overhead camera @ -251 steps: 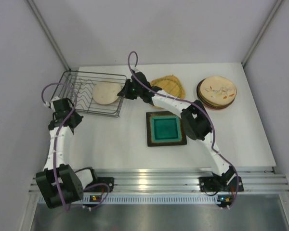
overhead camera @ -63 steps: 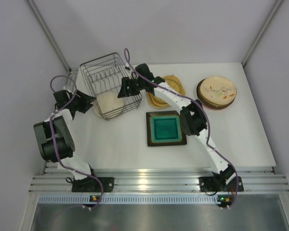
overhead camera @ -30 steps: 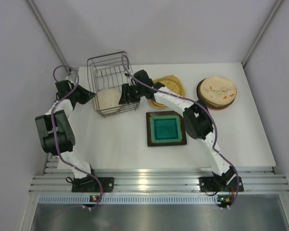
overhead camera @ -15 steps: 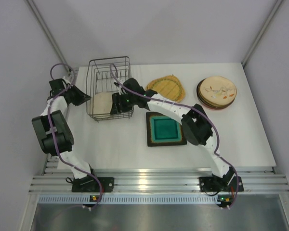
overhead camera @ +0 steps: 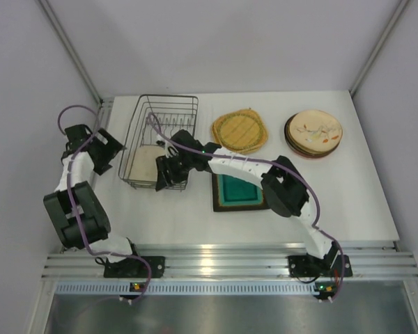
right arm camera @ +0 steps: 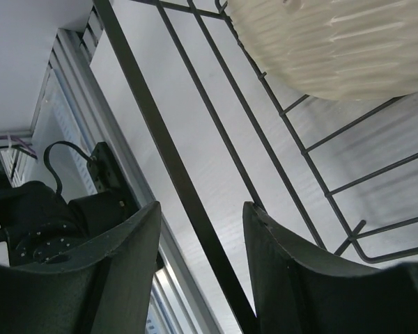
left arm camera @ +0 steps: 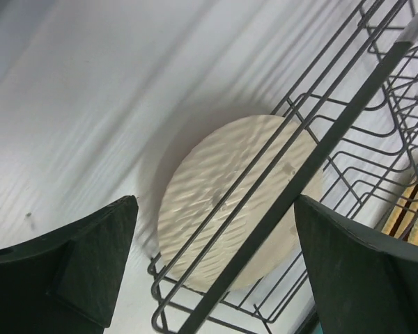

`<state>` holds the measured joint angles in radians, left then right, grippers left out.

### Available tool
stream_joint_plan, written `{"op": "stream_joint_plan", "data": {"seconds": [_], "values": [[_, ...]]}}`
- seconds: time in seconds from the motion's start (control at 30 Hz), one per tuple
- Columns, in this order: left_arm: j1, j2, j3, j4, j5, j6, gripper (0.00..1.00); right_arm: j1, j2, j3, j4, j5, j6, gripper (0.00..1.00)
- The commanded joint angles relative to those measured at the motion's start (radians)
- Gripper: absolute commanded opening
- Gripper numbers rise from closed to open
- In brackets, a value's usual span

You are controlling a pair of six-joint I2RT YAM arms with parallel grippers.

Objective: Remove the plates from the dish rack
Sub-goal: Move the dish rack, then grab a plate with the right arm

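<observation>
The dish rack, a dark wire basket, lies flat on the table at the back left. A round cream ribbed plate lies inside its near end. My left gripper is wide open just left of the rack. In the left wrist view the rack's rim bar runs across the gap of the gripper, touching neither finger, with the plate behind it. My right gripper is at the rack's near edge. Its jaws stand apart with the rim wire between them; the plate shows above.
A woven rounded-square plate lies right of the rack. A stack of cream patterned plates stands at the back right. The square teal plate lies mid-table, partly under my right arm. Side walls close in on both sides.
The rack has swung down from its tilt and lies flat on the table. My left gripper has opened, let go of the rack and drawn left. My right gripper has moved nearer and to the left.
</observation>
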<state>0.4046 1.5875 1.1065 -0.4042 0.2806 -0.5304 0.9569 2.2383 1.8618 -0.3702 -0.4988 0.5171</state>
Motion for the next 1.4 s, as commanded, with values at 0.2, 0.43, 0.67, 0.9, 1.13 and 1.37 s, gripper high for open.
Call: {"op": "stream_joint_plan", "data": {"seconds": [0.2,0.43,0.67,0.9,1.13,1.37], "values": [[0.045,-0.155,-0.121,0.198,-0.342,-0.111,0.88,-0.148,-0.039,0.086,0.053,0.032,0.038,0.62],[0.046,0.106,0.015,0.134,-0.065,-0.043,0.07,-0.224,0.006,0.155,0.203,-0.092,0.141,0.71],[0.019,0.238,0.045,0.145,-0.017,0.0,0.0,-0.21,0.11,0.415,-0.018,0.072,0.058,0.66],[-0.064,0.313,0.093,0.154,-0.047,0.023,0.0,-0.204,0.274,0.55,-0.113,0.155,0.049,0.61],[-0.101,0.345,0.118,0.182,0.005,0.027,0.0,-0.173,0.383,0.648,-0.193,0.265,0.02,0.65],[-0.115,0.348,0.081,0.229,0.075,-0.017,0.0,-0.161,0.423,0.649,-0.289,0.364,-0.02,0.67]]}}
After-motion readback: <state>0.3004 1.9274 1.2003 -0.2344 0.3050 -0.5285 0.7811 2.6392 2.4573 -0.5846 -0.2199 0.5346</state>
